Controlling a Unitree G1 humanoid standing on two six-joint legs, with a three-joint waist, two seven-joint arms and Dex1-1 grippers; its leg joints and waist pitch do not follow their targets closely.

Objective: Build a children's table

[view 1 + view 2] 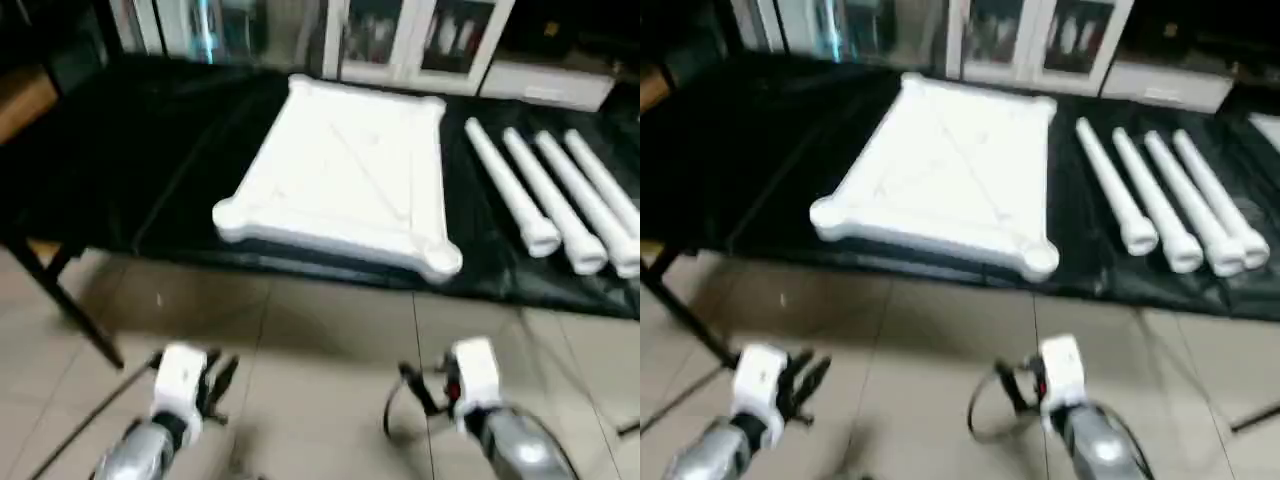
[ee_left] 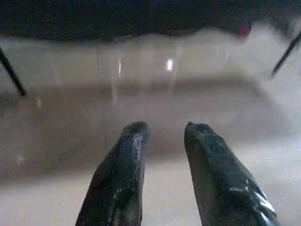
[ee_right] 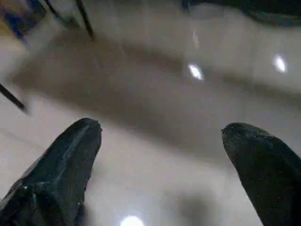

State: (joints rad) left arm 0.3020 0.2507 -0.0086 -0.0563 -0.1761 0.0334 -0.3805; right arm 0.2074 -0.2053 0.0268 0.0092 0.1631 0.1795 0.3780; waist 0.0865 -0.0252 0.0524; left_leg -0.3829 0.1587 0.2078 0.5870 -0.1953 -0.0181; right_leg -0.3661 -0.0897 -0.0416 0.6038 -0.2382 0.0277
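While both arms hang low over the tiled floor (image 1: pixel 330 340), in front of the worktop (image 1: pixel 130 170), nothing is held in either hand. The left hand (image 1: pixel 222 385) has its two black fingers (image 2: pixel 124 174) only a narrow way apart, with bare floor between them in the left wrist view. The right hand (image 1: pixel 405 400) stands wide, its fingers (image 3: pixel 66 165) far from each other, and again only floor is seen between them. The children's table top (image 1: pixel 345 175) lies on the black-draped worktop with its X-ribbed underside up, and its rounded corner sockets show at the corners; its near edge is close to the front edge of the worktop. To the right of the top, apart from it, the four white tube legs (image 1: pixel 560 195) lie side by side on the black cloth, close to each other, with their flared ends toward the front edge. Behind the worktop there are cabinets with glass doors (image 1: pixel 400 35). Both hands are well apart from the top and from the legs.
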